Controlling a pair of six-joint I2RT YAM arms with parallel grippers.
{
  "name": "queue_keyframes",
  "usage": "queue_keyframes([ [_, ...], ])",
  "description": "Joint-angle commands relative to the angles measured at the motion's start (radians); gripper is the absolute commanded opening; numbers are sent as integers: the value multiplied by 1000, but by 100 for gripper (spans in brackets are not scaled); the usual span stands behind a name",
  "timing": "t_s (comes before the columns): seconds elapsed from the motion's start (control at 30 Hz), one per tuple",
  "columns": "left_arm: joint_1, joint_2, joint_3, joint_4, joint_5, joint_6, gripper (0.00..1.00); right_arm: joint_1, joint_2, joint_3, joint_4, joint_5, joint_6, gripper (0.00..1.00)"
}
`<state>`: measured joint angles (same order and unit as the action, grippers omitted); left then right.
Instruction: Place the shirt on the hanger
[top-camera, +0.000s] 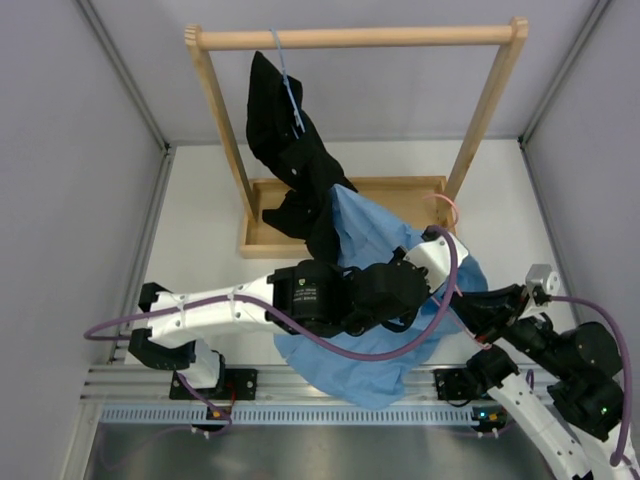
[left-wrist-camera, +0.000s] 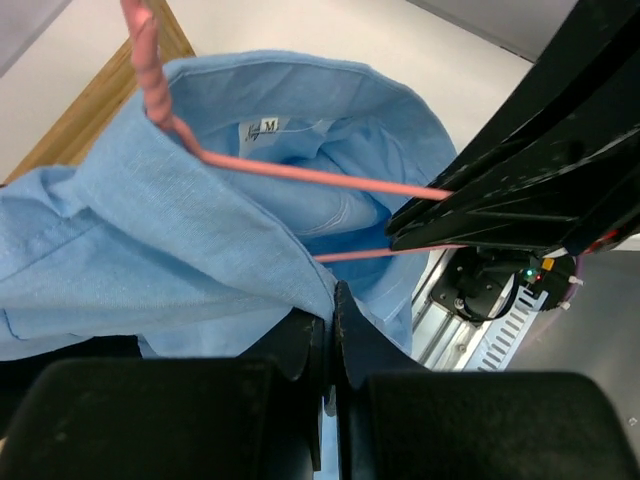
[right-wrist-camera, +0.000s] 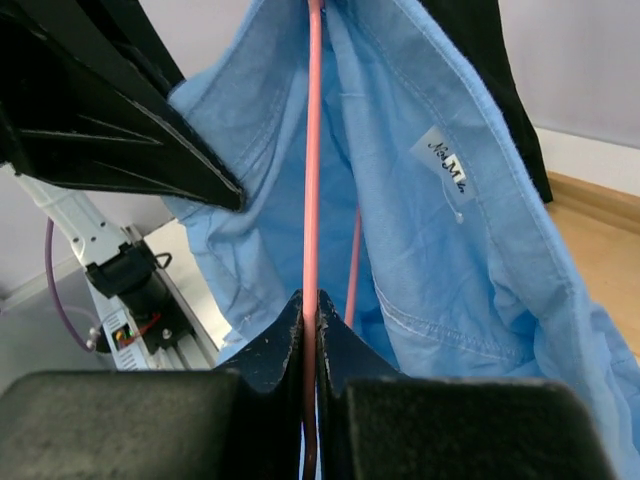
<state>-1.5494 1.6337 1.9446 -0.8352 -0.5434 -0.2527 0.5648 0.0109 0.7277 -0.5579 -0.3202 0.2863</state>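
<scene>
1. Where both arms met at mid-scene, the white table (top-camera: 200, 200) lay under everything, with a wooden rack (top-camera: 360, 38) standing at its far side, top rail across and a tray base below.
2. The shirt (top-camera: 370, 360), light blue and wrinkled, was held up off the table between the two arms. It draped down toward the near edge, its upper part just in front of the rack's tray.
3. A black shirt (top-camera: 290, 150) hung from the rack rail on a light-blue hanger (top-camera: 290, 90), its lower end touching or overlapping the blue one; the top view didn't settle which.
4. The left gripper (left-wrist-camera: 333, 330) reached in from the left. Its fingers were pressed together on a fold of cloth at the collar opening, apparently pinching the shirt, though the contact point was partly hidden.
5. The right gripper (right-wrist-camera: 310, 320) came in from the right, its fingers clamped tight on the hanger (right-wrist-camera: 313, 150) wire.
6. The pink hanger sat partly inside the neck opening. One arm of it ran across the collar, and the hook poked out by the rack's right post.
7. The size label (right-wrist-camera: 447, 172), white and marked M, showed inside the collar, near the wire but not touching it.
</scene>
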Motion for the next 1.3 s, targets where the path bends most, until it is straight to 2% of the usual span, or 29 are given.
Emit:
queue_keyframes([
  [0.0,-9,26,117,-21,31,52,0,3,-106,-17,225,13,47,0],
  [0.13,-8,71,207,-19,130,124,0,3,-117,24,182,72,30,0],
  [0.2,-9,90,221,-19,140,167,6,3,-129,35,188,79,33,0],
  [0.27,-9,92,218,-19,93,182,9,3,-126,58,182,89,30,0],
  [0.3,-8,91,215,-19,65,185,15,3,-129,64,181,99,30,0],
  [0.47,-6,77,200,-16,-198,220,11,3,-127,107,173,176,33,0],
  [0.57,-5,86,224,-16,-207,237,12,3,-126,108,199,185,57,0],
  [0.73,-5,118,312,-7,-139,285,18,3,-126,98,253,178,86,0],
  [0.77,-3,127,321,-5,-123,291,33,3,-126,99,254,178,88,0],
  [0.87,-5,121,323,7,-32,325,64,3,-126,108,254,181,80,0],
  [0.9,-6,109,317,13,-23,337,96,4,-126,111,253,184,79,0],
  [0.93,-5,101,307,24,-27,358,98,4,-126,114,248,190,79,0],
  [1.1,-6,13,226,68,-16,499,98,3,-127,141,217,187,73,0],
  [1.2,-6,-75,107,175,-29,671,98,3,-126,159,188,184,60,0],
  [1.23,-5,-127,68,208,-11,796,98,4,-126,167,179,182,53,0],
  [1.27,-5,-158,25,278,15,860,98,4,-126,171,171,184,50,0],
])
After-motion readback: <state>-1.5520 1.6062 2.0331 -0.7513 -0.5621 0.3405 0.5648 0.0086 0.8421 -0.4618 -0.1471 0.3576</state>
